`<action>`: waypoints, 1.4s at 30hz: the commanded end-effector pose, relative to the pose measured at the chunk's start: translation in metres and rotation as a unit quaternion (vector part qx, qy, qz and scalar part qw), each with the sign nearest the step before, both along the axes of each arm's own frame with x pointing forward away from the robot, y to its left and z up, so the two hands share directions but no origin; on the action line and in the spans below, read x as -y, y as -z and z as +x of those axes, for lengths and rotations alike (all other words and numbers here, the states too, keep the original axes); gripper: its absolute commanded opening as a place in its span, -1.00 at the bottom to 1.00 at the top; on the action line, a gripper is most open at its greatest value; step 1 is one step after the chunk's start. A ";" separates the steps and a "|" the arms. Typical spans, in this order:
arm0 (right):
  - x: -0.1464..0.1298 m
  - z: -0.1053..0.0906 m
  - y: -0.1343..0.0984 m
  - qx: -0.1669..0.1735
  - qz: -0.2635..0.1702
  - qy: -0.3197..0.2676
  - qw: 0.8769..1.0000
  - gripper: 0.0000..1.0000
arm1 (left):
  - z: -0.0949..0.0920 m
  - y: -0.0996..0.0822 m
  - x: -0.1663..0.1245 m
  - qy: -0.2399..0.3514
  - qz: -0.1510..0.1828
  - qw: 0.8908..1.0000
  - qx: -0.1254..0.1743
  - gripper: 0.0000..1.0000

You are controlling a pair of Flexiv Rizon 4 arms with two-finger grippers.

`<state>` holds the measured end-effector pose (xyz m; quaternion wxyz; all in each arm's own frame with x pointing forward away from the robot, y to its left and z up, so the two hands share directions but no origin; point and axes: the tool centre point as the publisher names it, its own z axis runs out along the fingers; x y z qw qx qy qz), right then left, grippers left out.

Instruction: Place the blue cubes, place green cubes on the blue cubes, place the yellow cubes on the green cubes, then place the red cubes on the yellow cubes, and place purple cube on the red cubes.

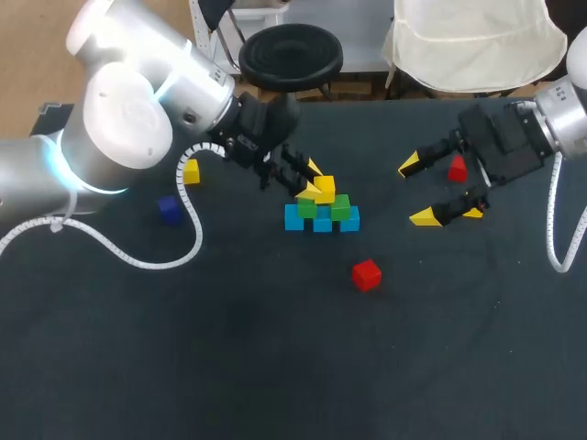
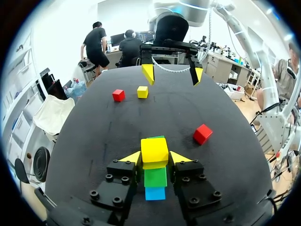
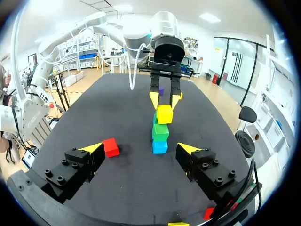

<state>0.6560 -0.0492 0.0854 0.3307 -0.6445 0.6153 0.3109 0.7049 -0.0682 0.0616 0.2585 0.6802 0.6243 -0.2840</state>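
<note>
Three blue cubes [image 1: 322,222] lie in a row at the table's middle, with two green cubes [image 1: 340,208] on top of them. My left gripper [image 1: 312,181] is shut on a yellow cube [image 1: 325,189] right over the green ones; in the left wrist view this yellow cube [image 2: 154,150] sits between the yellow tips, above green [image 2: 155,177] and blue [image 2: 155,193]. My right gripper [image 1: 417,191] stands open to the right of the stack with nothing between its fingers. A red cube [image 1: 457,169] and a yellow cube [image 1: 473,212] lie near it. Another red cube [image 1: 366,274] lies in front of the stack.
A loose yellow cube [image 1: 191,171] and a dark purple cube [image 1: 169,209] lie on the left under my left arm. In the right wrist view the stack [image 3: 161,132] stands ahead of my right gripper [image 3: 140,149], with a red cube [image 3: 111,147] by one finger.
</note>
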 end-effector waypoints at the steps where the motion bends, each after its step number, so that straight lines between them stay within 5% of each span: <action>1: 0.000 0.000 0.001 0.000 0.001 0.000 1.000 1.00 | 0.003 0.001 0.000 0.004 -0.001 1.000 -0.001 -1.00; 42: 0.000 0.000 0.001 0.000 0.001 0.000 1.000 1.00 | -0.005 0.001 0.000 0.035 0.004 0.999 0.032 -1.00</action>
